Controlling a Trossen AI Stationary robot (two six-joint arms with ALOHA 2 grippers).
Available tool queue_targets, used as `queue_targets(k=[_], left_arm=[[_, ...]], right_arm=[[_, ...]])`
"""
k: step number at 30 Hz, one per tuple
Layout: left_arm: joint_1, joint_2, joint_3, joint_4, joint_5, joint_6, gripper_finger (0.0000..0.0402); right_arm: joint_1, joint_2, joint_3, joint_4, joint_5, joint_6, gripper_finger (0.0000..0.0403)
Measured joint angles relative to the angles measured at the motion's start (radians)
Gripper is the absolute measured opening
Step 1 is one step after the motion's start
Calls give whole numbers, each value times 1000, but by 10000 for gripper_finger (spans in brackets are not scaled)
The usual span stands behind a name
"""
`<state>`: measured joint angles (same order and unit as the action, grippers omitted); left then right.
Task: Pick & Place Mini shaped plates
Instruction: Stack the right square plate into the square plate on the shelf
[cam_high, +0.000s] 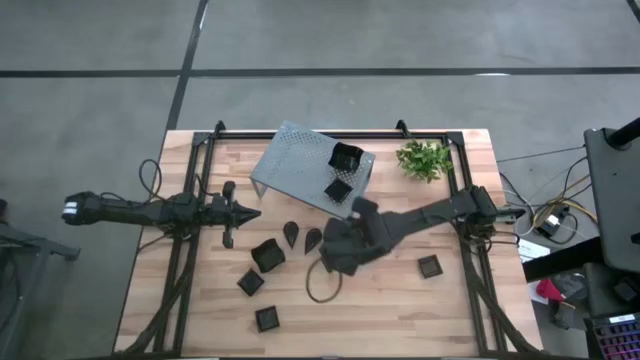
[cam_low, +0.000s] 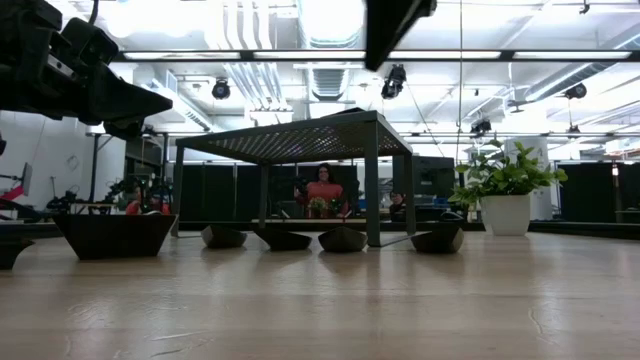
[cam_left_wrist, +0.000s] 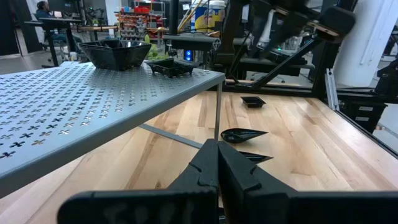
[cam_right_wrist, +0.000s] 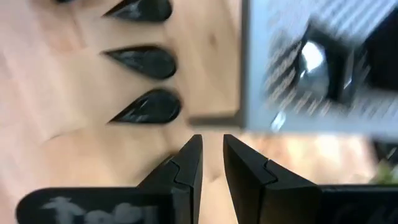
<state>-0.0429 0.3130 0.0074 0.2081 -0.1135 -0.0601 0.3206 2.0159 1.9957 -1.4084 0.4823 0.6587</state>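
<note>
- The mini shaped plates are split: two square ones sit on top of the grey perforated shelf, the rest lie on the tabletop in front of the shelf, with one square plate well apart from the others.
- Four teardrop plates lie just in front of the shelf (likely the next candidates, being nearest the working arm).
- The right pincer hangs beside the shelf's front edge and near those teardrops, fingers narrowly parted and empty, apparently between a placement and the next pick.
- The left pincer waits off the shelf's left corner, fingers pressed together and empty.
- The high view gives the spread; only the low view makes plates seem to rest under the shelf, beside a potted plant.
</note>
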Motion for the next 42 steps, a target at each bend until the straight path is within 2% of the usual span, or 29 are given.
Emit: queue_targets(k=[5, 10, 13, 15, 21, 30, 35, 42], left_arm=[[0, 0, 0, 0, 0, 0, 0], [0, 0, 0, 0, 0, 0, 0], [0, 0, 0, 0, 0, 0, 0], [0, 0, 0, 0, 0, 0, 0], [0, 0, 0, 0, 0, 0, 0], [0, 0, 0, 0, 0, 0, 0], [0, 0, 0, 0, 0, 0, 0], [0, 0, 0, 0, 0, 0, 0]], right_arm=[[91, 0, -9, -64, -34, 326, 56], [153, 0, -29, -127, -164, 659, 52], [180, 0, -77, -167, -217, 791, 52], [193, -1, -125, -164, -292, 841, 52], [200, -2, -280, -164, -481, 915, 53], [200, -9, -491, -164, -653, 915, 54], [203, -9, -570, -145, -670, 910, 54], [203, -10, -627, -15, -674, 895, 54]])
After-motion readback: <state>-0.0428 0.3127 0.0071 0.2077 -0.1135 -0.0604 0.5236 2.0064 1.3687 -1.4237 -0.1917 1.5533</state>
